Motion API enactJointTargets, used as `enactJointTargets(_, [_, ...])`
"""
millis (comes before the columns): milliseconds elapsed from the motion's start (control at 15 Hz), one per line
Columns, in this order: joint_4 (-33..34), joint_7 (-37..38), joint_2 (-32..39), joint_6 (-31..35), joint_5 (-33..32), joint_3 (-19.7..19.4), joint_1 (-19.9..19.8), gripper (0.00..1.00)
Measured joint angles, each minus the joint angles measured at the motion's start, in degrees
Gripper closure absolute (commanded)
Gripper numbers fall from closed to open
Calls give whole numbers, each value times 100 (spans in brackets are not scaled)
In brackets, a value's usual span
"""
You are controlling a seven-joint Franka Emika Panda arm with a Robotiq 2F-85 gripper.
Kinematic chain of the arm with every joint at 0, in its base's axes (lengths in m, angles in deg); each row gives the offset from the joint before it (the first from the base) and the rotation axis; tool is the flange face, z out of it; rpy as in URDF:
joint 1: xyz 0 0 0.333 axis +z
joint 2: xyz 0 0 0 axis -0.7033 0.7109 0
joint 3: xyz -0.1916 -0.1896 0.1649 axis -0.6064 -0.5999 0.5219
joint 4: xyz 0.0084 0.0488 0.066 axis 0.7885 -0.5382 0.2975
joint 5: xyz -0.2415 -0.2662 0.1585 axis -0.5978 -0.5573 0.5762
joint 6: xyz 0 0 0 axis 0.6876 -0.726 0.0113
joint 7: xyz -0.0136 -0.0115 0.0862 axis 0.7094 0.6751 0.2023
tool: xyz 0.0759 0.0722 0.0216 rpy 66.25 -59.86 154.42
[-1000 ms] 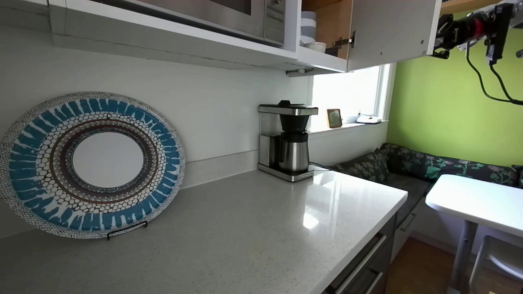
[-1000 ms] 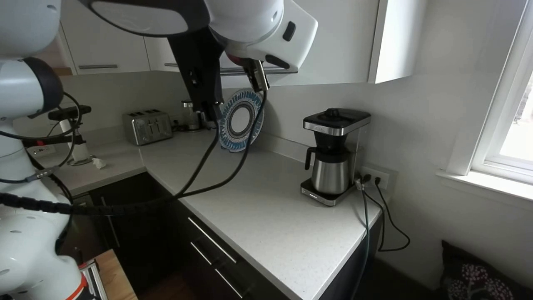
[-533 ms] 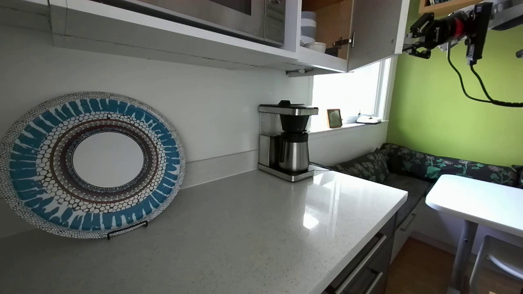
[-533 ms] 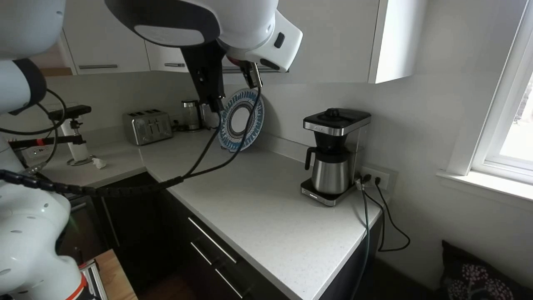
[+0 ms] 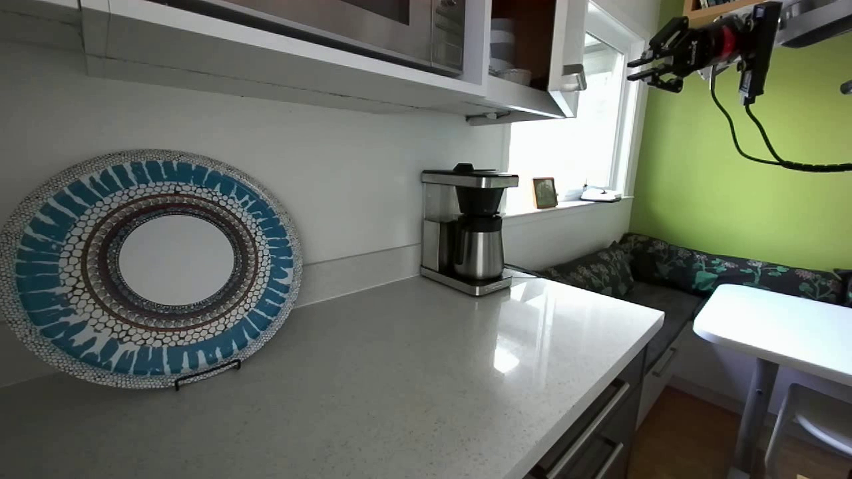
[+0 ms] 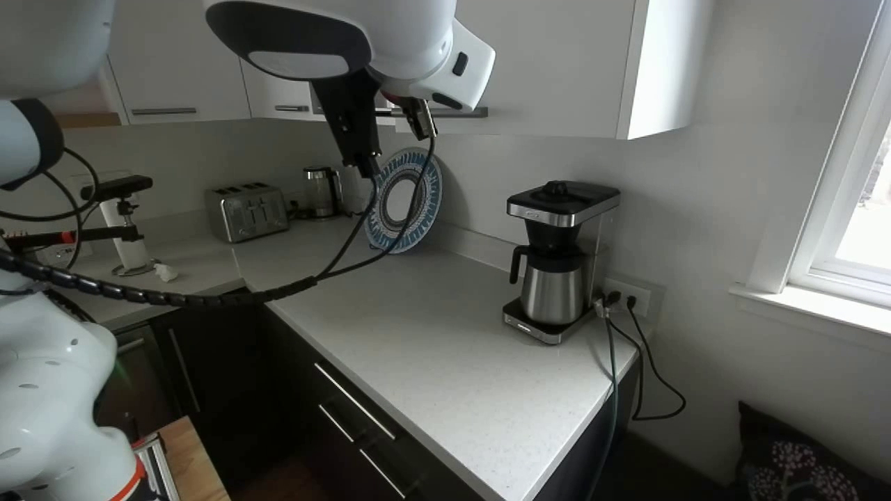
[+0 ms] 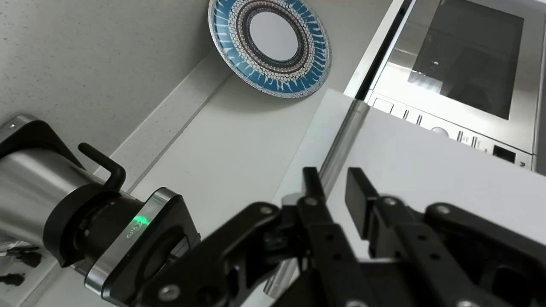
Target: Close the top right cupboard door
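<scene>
my tool (image 5: 630, 71) is spread and apart from the top right cupboard door (image 7: 443, 170), ajar beside the microwave (image 7: 469, 64), so if i push off-line the gap could trap the bar handle (image 7: 344, 140) and my retreat swing the door wider.

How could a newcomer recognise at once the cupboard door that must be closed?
Above the countertop, find the built-in microwave. Beside it, toward the window, a cupboard shows dishes inside. Its white door stands open; the other white cupboard doors in view look shut.
</scene>
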Motion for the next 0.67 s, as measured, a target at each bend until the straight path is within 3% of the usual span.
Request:
enactJointTargets(467, [-17, -6, -8, 0, 0, 0, 0, 77])
enactJointTargets(533, [-17, -6, -8, 0, 0, -1, 0, 52])
enactJointTargets(667, [-12, -6, -7, 0, 6, 3, 0, 45])
